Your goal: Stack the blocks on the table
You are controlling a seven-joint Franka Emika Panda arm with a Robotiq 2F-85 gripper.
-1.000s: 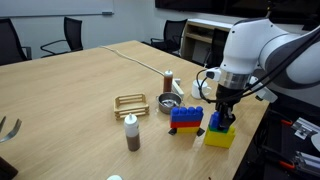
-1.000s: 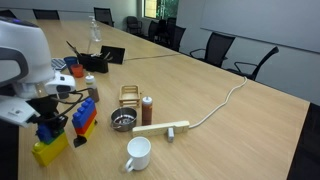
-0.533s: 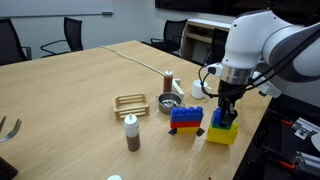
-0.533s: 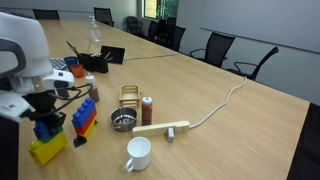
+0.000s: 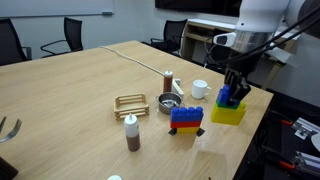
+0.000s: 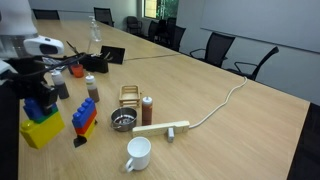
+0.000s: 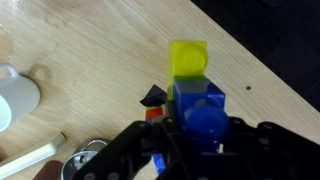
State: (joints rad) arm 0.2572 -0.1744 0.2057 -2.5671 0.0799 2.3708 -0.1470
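My gripper (image 5: pixel 236 90) is shut on a blue block (image 5: pixel 236 98) that sits on a larger yellow block (image 5: pixel 228 113). Both hang together above the table near its edge. They also show in an exterior view, gripper (image 6: pixel 38 98), blue block (image 6: pixel 40 109), yellow block (image 6: pixel 42 129). In the wrist view the blue block (image 7: pixel 203 108) fills the jaws (image 7: pixel 200 140) and the yellow block (image 7: pixel 188 57) shows beyond it. A red and blue block stack (image 5: pixel 186 118) stands on the table beside a small black piece (image 5: pixel 200 131); it is also seen in an exterior view (image 6: pixel 84 116).
A white mug (image 5: pixel 200 89), a metal bowl (image 5: pixel 168 103), a wooden rack (image 5: pixel 130 102), a brown shaker (image 5: pixel 168 78) and a small bottle (image 5: pixel 131 132) stand nearby. A power strip (image 6: pixel 165 128) and a cable lie further off. The table edge runs just past the blocks.
The gripper has risen almost straight up, carrying the blue block with the yellow block off the table.
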